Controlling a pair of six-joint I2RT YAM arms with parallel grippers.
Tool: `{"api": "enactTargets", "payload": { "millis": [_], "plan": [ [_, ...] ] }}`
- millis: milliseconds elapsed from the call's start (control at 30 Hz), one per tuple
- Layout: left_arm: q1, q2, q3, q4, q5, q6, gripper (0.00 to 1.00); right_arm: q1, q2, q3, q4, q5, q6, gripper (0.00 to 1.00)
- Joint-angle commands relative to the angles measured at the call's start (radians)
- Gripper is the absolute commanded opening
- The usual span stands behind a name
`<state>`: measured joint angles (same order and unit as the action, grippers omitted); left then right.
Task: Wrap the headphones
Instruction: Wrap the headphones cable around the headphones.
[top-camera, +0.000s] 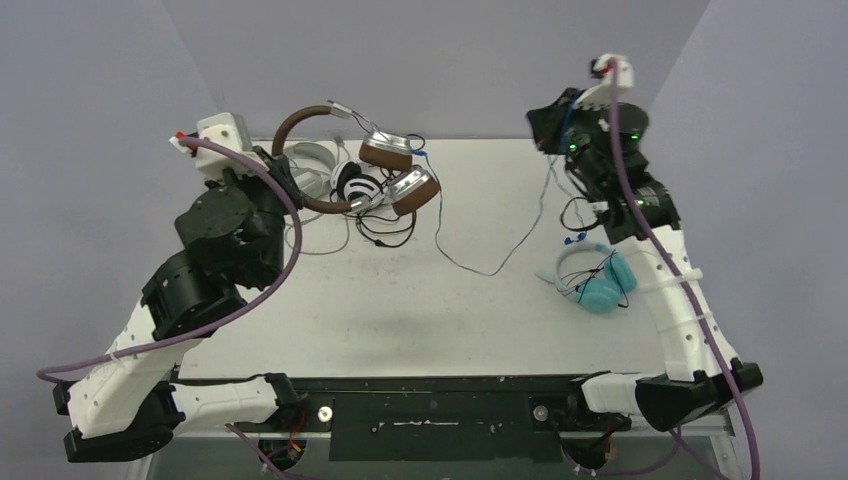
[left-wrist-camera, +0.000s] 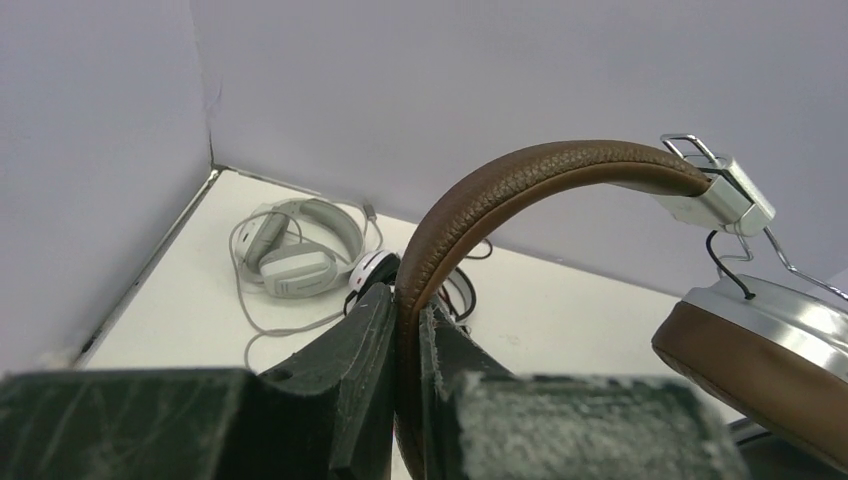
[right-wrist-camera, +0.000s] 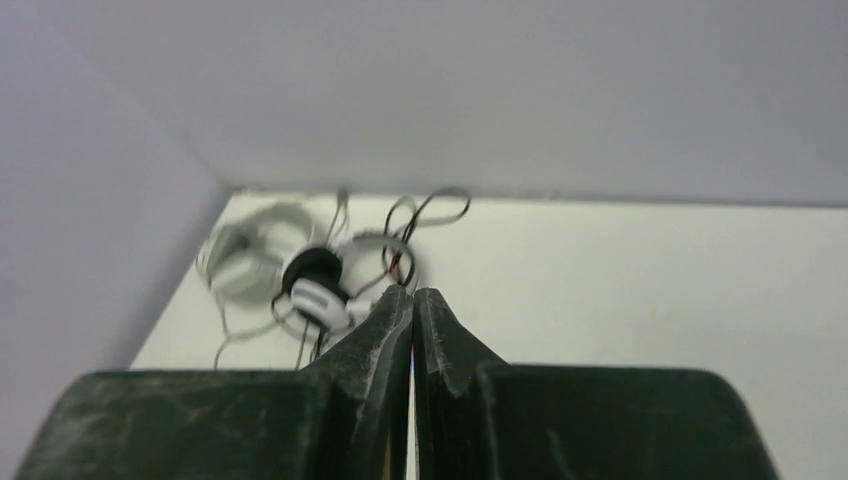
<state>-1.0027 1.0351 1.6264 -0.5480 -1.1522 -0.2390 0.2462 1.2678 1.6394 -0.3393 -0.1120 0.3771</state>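
Up at the far left corner of the table, the left gripper is clamped on the leather band of the brown headphones, holding them off the surface with both ear cups hanging toward the middle of the far edge. The left wrist view shows the two fingers pressed on either side of the band. From beside the upper cup a thin cable drops to the table, loops across the centre and climbs to the right gripper, which is raised near the far right corner. Its fingers are pressed together; the cable reaches them in the top view, though the wrist view does not show the strand itself.

Beneath the raised band lie the pale grey headphones, tight in the far left corner, with the black-and-white headphones touching them, cords tangled. The teal headphones lie flat near the right edge, beside the right arm.
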Motion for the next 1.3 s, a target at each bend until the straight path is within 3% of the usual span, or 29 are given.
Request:
{"api": "enactTargets", "payload": {
  "millis": [0,100,233,333,400,467,600,900,933,1033,1267],
  "plan": [
    [-0.004,-0.014,0.152,0.098,-0.033,0.050,0.00,0.235,0.047,-0.014,-0.100,0.019,-0.082,0.00],
    [-0.006,-0.020,0.185,0.105,-0.029,0.060,0.00,0.311,0.097,0.132,-0.178,0.097,-0.137,0.00],
    [-0.009,-0.035,0.178,0.103,-0.018,0.033,0.00,0.318,0.175,0.425,-0.244,0.190,-0.205,0.00],
    [-0.011,-0.051,0.159,0.082,-0.005,-0.005,0.00,0.319,0.261,0.704,-0.296,0.208,-0.244,0.00],
    [-0.013,-0.062,0.145,0.071,-0.006,-0.021,0.00,0.319,0.275,0.773,-0.283,0.181,-0.247,0.00],
    [-0.014,-0.075,0.132,0.072,-0.012,-0.028,0.00,0.318,0.226,0.688,-0.223,0.151,-0.230,0.00],
    [-0.015,-0.088,0.121,0.074,-0.008,-0.035,0.00,0.318,0.091,0.339,-0.092,0.137,-0.181,0.00],
    [-0.020,-0.065,0.088,0.055,0.014,-0.053,0.00,0.318,-0.016,-0.261,-0.044,0.156,-0.059,0.00],
    [-0.021,-0.062,0.076,0.055,0.022,-0.058,0.00,0.318,-0.025,-0.299,-0.046,0.153,-0.058,0.06],
    [-0.021,-0.055,0.038,0.047,0.048,-0.090,0.00,0.319,-0.055,-0.378,-0.071,0.154,-0.074,0.47],
    [-0.017,-0.006,-0.113,0.014,0.150,-0.230,0.00,0.316,-0.138,-0.526,-0.158,0.238,-0.069,0.79]
  ]
}}
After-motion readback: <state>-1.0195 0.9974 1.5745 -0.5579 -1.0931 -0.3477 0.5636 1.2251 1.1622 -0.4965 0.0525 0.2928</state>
